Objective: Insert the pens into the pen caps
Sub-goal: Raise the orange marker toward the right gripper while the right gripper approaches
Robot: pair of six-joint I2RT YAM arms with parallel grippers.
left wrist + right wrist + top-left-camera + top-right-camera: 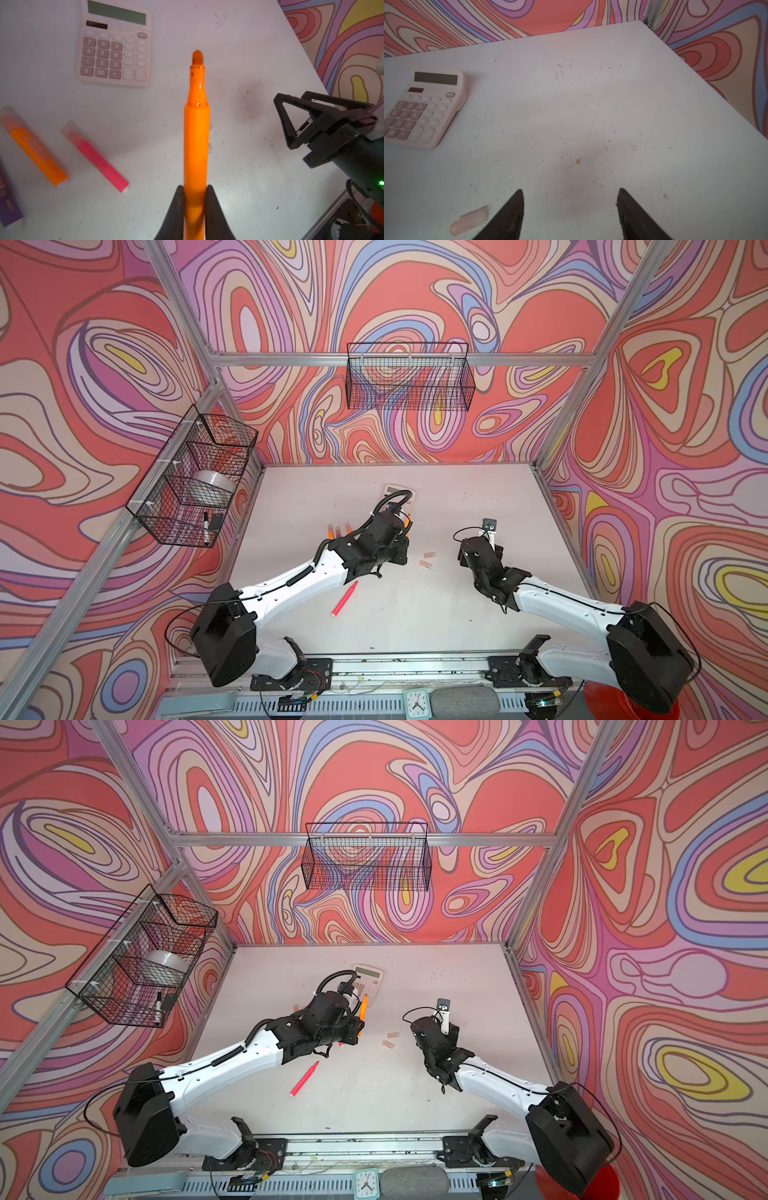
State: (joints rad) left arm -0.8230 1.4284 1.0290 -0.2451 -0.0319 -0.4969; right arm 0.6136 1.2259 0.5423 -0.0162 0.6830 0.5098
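We see the left gripper [195, 188] clamped tight on the barrel of an uncapped orange pen [196, 135]. The pen runs straight out from between the two jaws, its bare felt tip pointing away from them, above the table [239, 166]. In a top view the same pen sticks out of the gripper close to the calculator [369, 979].

The right gripper [570, 190] has its jaws well apart with nothing between them; we find only bare table there. One pen cap [469, 221] lies flat just beside one of its fingers, outside the gap. In both top views we see two pen caps [429, 556] lying on the table between the two arms. A pink pen [345, 598] lies loose nearer the arms' bases.
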